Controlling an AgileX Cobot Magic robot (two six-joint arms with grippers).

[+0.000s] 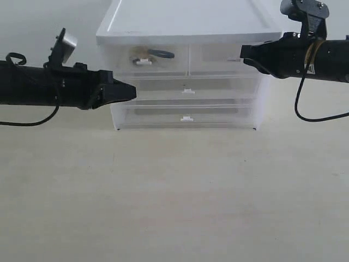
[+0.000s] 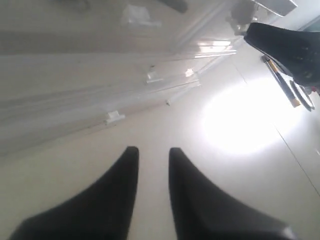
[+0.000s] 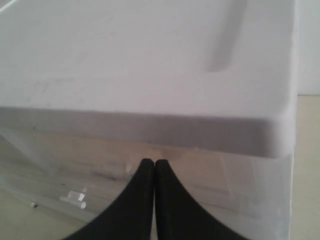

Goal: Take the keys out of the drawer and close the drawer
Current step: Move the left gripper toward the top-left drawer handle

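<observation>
The keys (image 1: 148, 54) show dimly through the translucent front of the left half-width drawer (image 1: 122, 61), gold rings with a black cord loop. That drawer sits flush in the white chest (image 1: 188, 24), its small tab handle (image 1: 143, 62) in front. My left gripper (image 1: 131, 91) hovers by the chest's left front corner, below the drawer, slightly open with nothing between the fingers (image 2: 127, 165). In the left wrist view the left gripper (image 2: 152, 152) points over the table beside the chest. My right gripper (image 1: 244, 53), pointing at the right half-width drawer's front, is shut and empty, as the right wrist view shows of the right gripper (image 3: 153, 164).
The chest has two full-width drawers (image 1: 188, 87) below the half-width pair, each with a white tab (image 1: 187, 118). The right half-width drawer (image 1: 218, 57) is beside the left one. The pale table (image 1: 174, 191) stretches in front of the chest.
</observation>
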